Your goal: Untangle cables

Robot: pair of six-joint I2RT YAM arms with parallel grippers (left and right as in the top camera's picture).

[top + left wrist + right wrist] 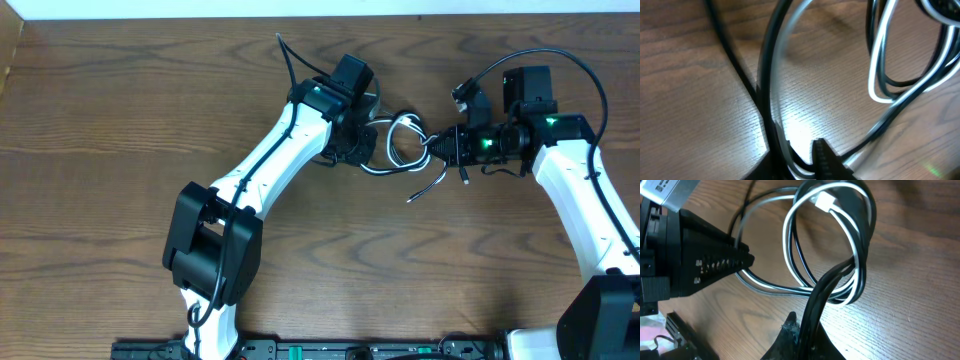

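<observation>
Tangled cables (395, 140) over the table's (100, 120) middle.
Right gripper (432, 147) clamped on their loops; left gripper (368, 140) at the opposite side, opening unclear.

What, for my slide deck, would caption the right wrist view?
Right gripper pinches the black cable, looped with the white cable over the wooden table, left gripper opposite.

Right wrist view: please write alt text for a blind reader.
A black cable and a white cable hang looped together above a wooden table. The right fingers pinch the black one, and the left fingers reach the loops.
</observation>
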